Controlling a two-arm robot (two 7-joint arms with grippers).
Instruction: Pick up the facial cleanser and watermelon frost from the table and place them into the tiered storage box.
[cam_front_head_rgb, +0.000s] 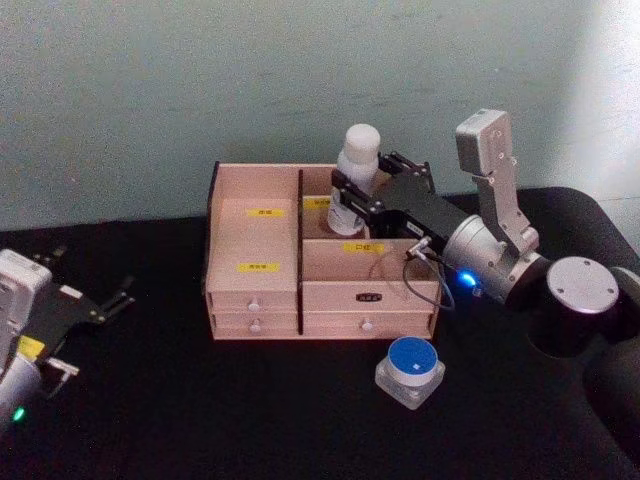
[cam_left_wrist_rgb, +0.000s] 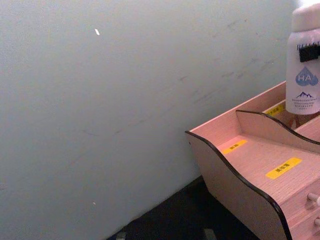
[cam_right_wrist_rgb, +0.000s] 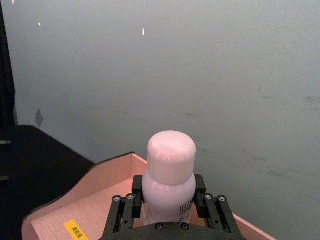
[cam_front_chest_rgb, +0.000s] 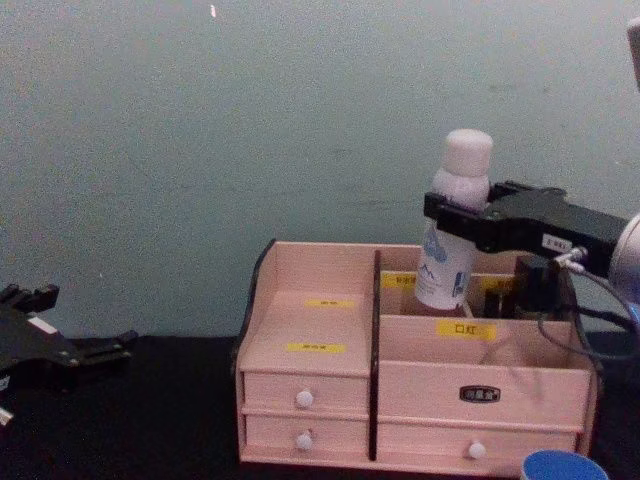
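Clamping the slim white round-capped facial cleanser (cam_front_head_rgb: 358, 150), right gripper (cam_front_head_rgb: 365, 180) reaches over the tiered storage box (cam_front_head_rgb: 255, 240)

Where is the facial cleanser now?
In the head view, the facial cleanser is upright above the tiered storage box's rear right compartment, held by the right gripper.

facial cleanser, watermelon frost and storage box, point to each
facial cleanser (cam_front_chest_rgb: 445, 270): chest view, lower body
watermelon frost (cam_front_head_rgb: 411, 360): head view, blue lid
storage box (cam_front_head_rgb: 250, 236): head view, left shelf
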